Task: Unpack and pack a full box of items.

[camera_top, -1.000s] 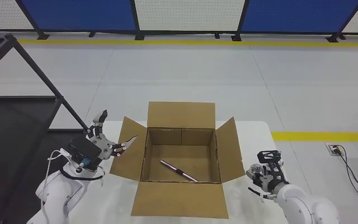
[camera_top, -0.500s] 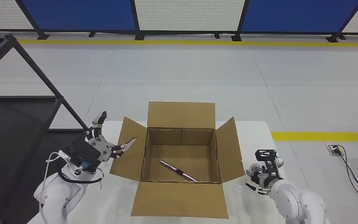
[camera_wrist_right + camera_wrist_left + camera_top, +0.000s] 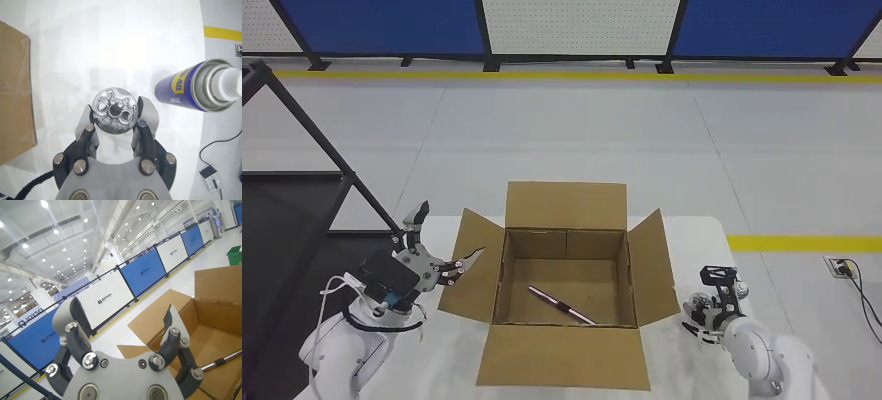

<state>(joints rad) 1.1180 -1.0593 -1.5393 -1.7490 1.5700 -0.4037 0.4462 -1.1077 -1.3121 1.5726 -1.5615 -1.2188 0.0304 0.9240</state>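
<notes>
Unpacking, we grip a hub (image 3: 114, 111) in the right end effector (image 3: 115, 109), left end effector (image 3: 123, 309) spread; next, probably lowering it beside the can (image 3: 189, 83).

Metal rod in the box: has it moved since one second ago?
No. The metal rod lies diagonally on the same spot of the floor of the box.

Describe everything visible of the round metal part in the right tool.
The round metal part is a silvery, cast-looking disc with a dark centre bore, round pockets around it and a notched rim, face toward the wrist camera. The right tool is shut on it, pressing opposite sides. It is over the white table, apart from the cardboard box and the blue spray can; whether it touches the table is unclear.
</notes>
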